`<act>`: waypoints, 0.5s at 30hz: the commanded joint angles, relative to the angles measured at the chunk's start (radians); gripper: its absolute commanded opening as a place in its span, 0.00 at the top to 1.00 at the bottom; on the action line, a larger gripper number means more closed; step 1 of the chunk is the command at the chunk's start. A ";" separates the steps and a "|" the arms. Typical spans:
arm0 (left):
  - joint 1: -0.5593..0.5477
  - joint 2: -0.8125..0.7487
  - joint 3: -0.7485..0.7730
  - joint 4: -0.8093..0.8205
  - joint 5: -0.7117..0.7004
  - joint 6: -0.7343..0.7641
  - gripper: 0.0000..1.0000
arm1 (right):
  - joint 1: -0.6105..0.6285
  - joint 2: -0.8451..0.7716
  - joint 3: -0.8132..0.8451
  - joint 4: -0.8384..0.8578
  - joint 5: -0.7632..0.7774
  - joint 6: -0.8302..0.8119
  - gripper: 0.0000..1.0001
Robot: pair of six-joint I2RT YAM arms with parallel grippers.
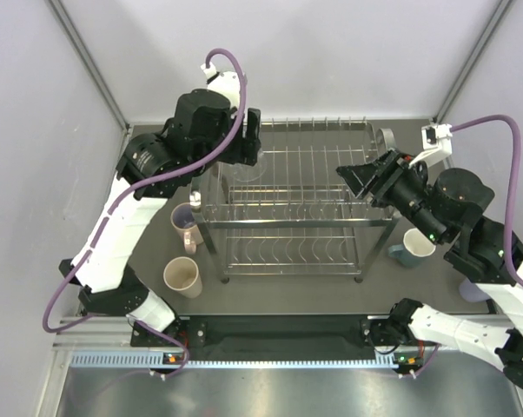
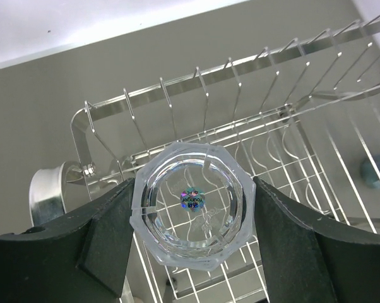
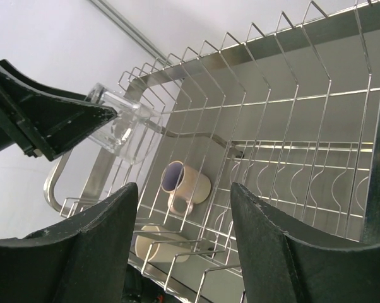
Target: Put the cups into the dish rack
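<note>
Between the black fingers of the left gripper, in the left wrist view, a clear glass is clamped and seen base-on, a small shiny sticker at the middle of its base. Behind it lie the wires and upright tines of the rack. Whether the glass touches the wires cannot be told here.

In the right wrist view the right gripper has its fingers well apart with nothing between them, looking down through the rack's upper tier. At the left of that view the other gripper holds the glass tilted over the rack's corner. Through the wires, on the table below, a pink mug with a lavender inside and a beige tumbler show.

In the top view the rack stands mid-table. The left gripper is at its far-left corner, and the glass shows only faintly there. The right gripper hangs at the rack's right side, level with the upper tier. The pink mug stands just beside the rack's left legs, and the beige tumbler is nearer the arm bases. A teal mug with a white inside stands on the table just right of the rack.
</note>
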 commanded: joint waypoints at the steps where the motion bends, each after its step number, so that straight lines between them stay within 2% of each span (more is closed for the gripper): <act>1: -0.004 -0.030 -0.024 0.024 -0.038 0.028 0.83 | 0.015 -0.005 -0.019 -0.016 0.024 -0.001 0.39; 6: -0.004 -0.045 -0.054 0.039 -0.056 0.036 0.67 | 0.012 -0.001 -0.020 -0.018 0.012 0.005 0.39; 11: -0.006 -0.057 -0.066 0.060 -0.059 0.045 0.33 | 0.012 -0.003 -0.030 -0.018 0.001 0.012 0.39; 13: -0.006 -0.056 -0.066 0.062 -0.056 0.047 0.27 | 0.013 0.000 -0.030 -0.021 -0.011 0.013 0.39; 15: -0.006 -0.062 -0.066 0.077 -0.043 0.047 0.13 | 0.013 0.003 -0.027 -0.025 -0.020 0.012 0.39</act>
